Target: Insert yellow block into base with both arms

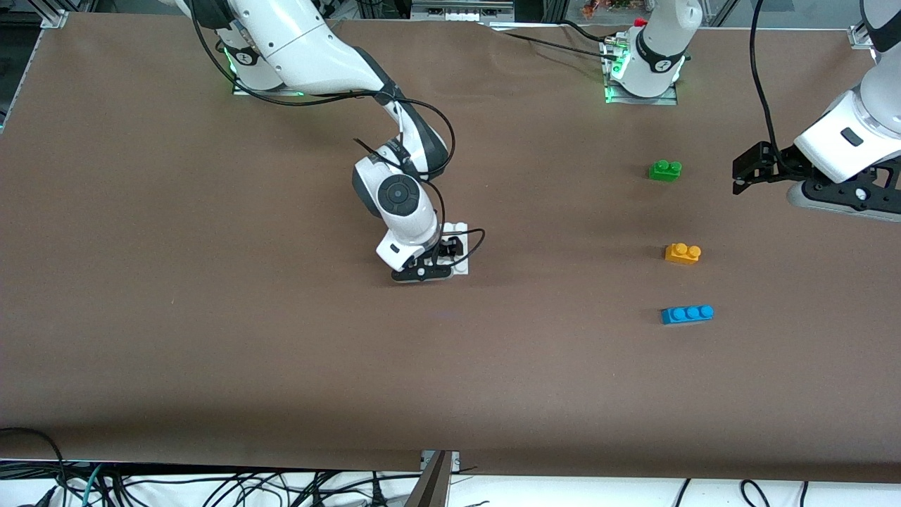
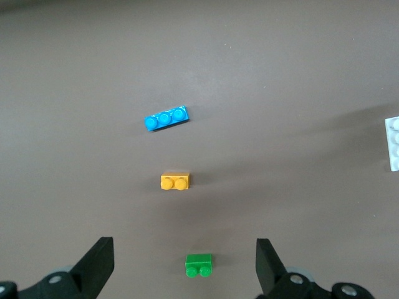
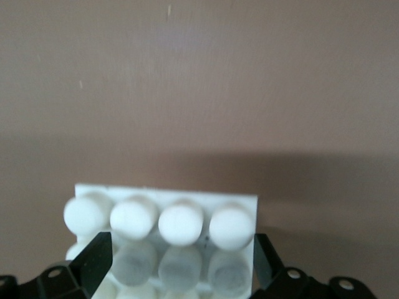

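Now we start with the big picture: the brown table (image 1: 211, 338), both arms out over it, and two separate jobs. Our right arm (image 1: 317, 49) reaches down to mid-table, and the right gripper (image 1: 438, 259) is right at the base (image 1: 461, 262), low over the white studded plate. From the right wrist view the black fingers (image 3: 93, 265) sit either side of the base (image 3: 165, 215), spread about as wide as the plate, but we cannot tell whether they are actually pressing on its edges or just bracketing it.

Over at the left arm's end of the table, the left gripper (image 1: 746, 172) hangs in the air off the table's edge region, beside the green brick (image 1: 665, 170), with nothing in it. The left wrist view shows its fingers (image 2: 96, 265) parted wide, with the green brick showing between them.

And here is the relation that counts. The yellow block (image 1: 683, 253) sits on the table between the green brick and the blue brick (image 1: 687, 314), nearer the front camera than the green one, well apart from the base. The left gripper is plainly the closer one. In the left wrist view the yellow block (image 2: 175, 182) lies ahead of the open fingers, past the green brick (image 2: 199, 265), its long axis running across the gap, so we reckon the wrist must turn before it comes down.
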`<state>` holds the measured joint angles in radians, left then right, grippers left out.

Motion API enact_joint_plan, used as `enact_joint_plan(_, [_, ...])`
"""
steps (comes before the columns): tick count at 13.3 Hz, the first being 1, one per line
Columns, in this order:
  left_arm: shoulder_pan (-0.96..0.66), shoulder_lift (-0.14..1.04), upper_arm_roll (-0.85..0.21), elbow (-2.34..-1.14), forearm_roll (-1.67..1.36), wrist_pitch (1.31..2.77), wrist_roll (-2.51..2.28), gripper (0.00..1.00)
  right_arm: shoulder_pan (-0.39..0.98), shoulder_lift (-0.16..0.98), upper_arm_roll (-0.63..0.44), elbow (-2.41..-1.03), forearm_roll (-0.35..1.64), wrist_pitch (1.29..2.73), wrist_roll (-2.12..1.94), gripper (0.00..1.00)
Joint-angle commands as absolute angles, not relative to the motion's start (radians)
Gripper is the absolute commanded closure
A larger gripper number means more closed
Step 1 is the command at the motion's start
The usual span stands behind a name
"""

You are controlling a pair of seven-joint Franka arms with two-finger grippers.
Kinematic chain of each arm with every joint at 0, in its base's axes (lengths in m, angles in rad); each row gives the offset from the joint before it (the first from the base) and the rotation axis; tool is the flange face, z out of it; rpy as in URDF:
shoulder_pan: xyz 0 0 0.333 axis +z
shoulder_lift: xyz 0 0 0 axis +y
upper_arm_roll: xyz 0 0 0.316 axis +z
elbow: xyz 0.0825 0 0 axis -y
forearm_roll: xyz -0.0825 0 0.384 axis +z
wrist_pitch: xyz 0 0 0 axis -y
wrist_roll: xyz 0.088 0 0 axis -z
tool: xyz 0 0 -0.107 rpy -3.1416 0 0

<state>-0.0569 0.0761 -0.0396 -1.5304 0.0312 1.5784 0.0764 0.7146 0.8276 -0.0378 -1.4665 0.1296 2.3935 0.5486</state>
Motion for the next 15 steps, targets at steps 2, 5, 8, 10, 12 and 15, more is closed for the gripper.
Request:
enact_joint_plan(2, [-0.055, 0.078, -0.04, -1.514, 0.017, 1.568, 0.078, 0.0, 0.643, 0.79, -0.037, -1.416, 0.137, 2.355, 0.48, 0.0])
enact_joint_plan(5, [-0.055, 0.078, -0.04, -1.514, 0.017, 1.568, 0.077, 0.0, 0.575, 0.779, -0.046, -1.297, 0.13, 2.181, 0.398, 0.0])
enact_joint_plan(8, [-0.055, 0.078, -0.041, -1.514, 0.017, 1.568, 0.077, 0.0, 0.543, 0.756, -0.118, -1.22, 0.13, 2.03, 0.318, 0.0])
enact_joint_plan(10, [-0.057, 0.08, -0.044, -1.513, 0.017, 1.569, 0.077, 0.0, 0.543, 0.701, -0.17, -1.221, 0.127, 2.002, 0.316, 0.0])
enact_joint_plan(12, [-0.057, 0.078, -0.046, -1.513, 0.017, 1.569, 0.077, 0.0, 0.543, 0.67, -0.219, -1.223, 0.127, 1.953, 0.302, 0.0])
enact_joint_plan(15, [-0.057, 0.08, -0.046, -1.513, 0.017, 1.571, 0.077, 0.0, 0.54, 0.615, -0.291, -1.221, 0.132, 1.872, 0.233, 0.0])
